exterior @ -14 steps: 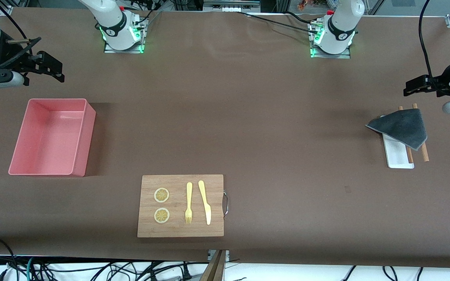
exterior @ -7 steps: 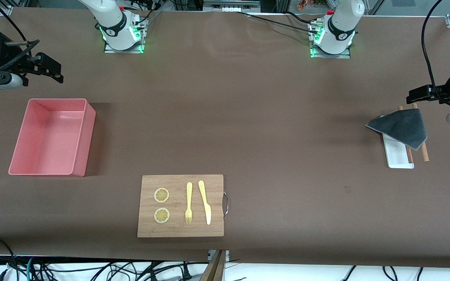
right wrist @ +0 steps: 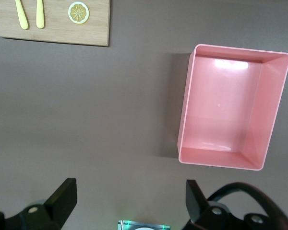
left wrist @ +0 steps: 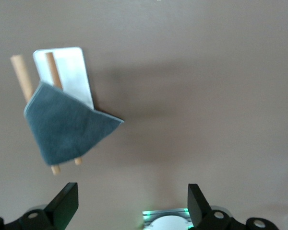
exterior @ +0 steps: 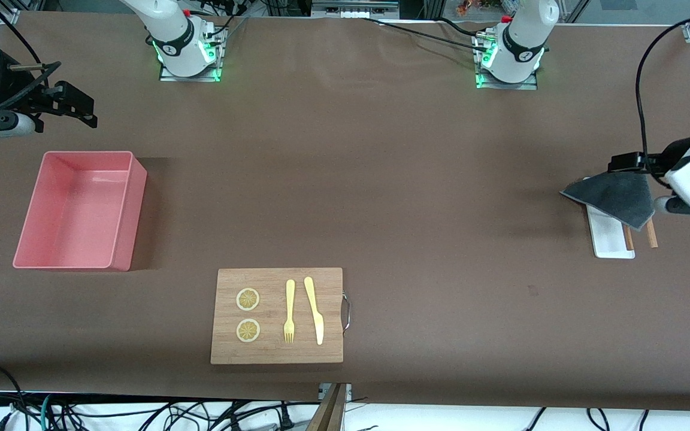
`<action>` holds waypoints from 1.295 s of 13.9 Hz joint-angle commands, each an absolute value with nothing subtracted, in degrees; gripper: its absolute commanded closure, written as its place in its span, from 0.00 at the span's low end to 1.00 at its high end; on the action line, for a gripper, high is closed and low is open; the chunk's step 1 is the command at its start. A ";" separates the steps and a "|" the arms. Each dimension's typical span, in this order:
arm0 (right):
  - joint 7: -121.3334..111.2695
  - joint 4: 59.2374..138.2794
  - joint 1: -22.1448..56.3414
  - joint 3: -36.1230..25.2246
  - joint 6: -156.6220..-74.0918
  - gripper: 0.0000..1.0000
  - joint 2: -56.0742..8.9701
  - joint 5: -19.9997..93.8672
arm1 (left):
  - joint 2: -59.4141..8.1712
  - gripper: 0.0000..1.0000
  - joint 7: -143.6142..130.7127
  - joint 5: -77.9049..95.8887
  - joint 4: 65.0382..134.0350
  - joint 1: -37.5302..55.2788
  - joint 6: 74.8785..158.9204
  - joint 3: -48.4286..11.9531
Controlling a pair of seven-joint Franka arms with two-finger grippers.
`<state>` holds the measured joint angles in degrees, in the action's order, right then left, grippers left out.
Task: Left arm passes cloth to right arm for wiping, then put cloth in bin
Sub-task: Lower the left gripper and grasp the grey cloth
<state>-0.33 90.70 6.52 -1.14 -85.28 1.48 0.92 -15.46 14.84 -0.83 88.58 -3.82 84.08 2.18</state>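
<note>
The dark grey cloth (exterior: 613, 195) lies draped over a narrow white tray (exterior: 611, 238) and two wooden sticks (exterior: 651, 234) at the left arm's end of the table. The left gripper (exterior: 626, 161) hangs over the cloth's edge, its fingers (left wrist: 67, 203) spread wide and empty. The right gripper (exterior: 75, 106), also released, hovers above the table beside the pink bin (exterior: 124, 211). A wooden cutting board (exterior: 277, 315) carries a fork, knife and lemon slices.

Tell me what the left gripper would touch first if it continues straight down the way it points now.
Probably the bare brown table. The left gripper, fingers open, points down beside the dark grey triangular fabric cloth, not squarely over it, in the left wrist view; depth is unclear.
</note>
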 commanded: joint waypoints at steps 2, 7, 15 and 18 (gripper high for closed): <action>-0.62 89.21 5.80 -0.88 -84.02 0.00 1.05 1.58 | -22.66 0.00 25.90 -1.84 86.48 -5.10 87.79 2.28; -0.70 89.21 5.80 -0.88 -84.02 0.00 1.05 1.58 | -31.36 0.00 42.61 -20.62 86.48 -4.48 91.05 2.11; -0.53 89.21 5.80 -0.88 -84.02 0.00 1.05 1.58 | -37.35 0.07 58.71 -26.97 86.48 -4.13 95.09 2.02; -0.53 89.21 5.80 -0.88 -84.02 0.00 1.05 1.58 | -37.70 0.07 58.71 -28.48 86.57 -4.13 95.19 2.02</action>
